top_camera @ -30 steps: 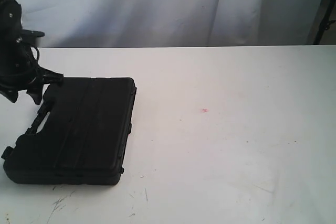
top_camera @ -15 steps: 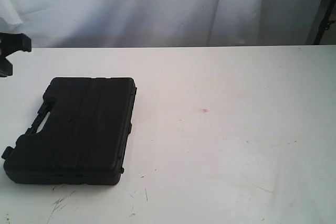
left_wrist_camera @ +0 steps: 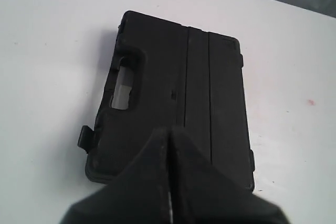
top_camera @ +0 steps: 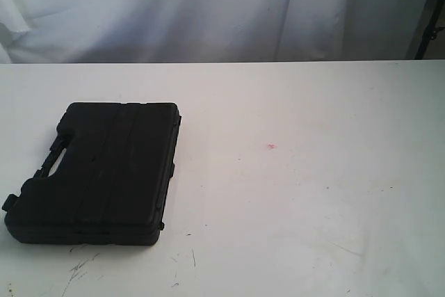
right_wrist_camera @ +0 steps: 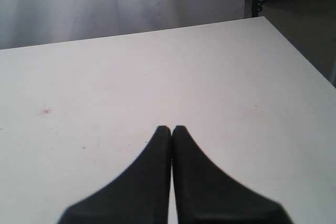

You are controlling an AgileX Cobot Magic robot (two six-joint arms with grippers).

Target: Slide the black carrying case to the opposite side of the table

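Note:
The black carrying case (top_camera: 97,172) lies flat near the left front of the white table (top_camera: 292,193), its handle side facing left. Neither arm shows in the exterior view. In the left wrist view the same carrying case (left_wrist_camera: 178,93) fills the middle, its handle cutout showing table through it. My left gripper (left_wrist_camera: 169,132) is raised clear of the case, pointing toward it, fingers pressed together with nothing held. My right gripper (right_wrist_camera: 171,128) is shut too, over bare table (right_wrist_camera: 157,66) well away from the case.
A small red spot (top_camera: 270,147) marks the table's middle. Dark scuffs (top_camera: 80,269) lie near the front edge below the case. White curtain (top_camera: 208,5) hangs behind the table. The table's right corner (right_wrist_camera: 262,19) and dark floor show in the right wrist view.
The left arm, which stood at the case's far left corner a second ago, has pulled up and away out of the exterior view. The case has not moved.

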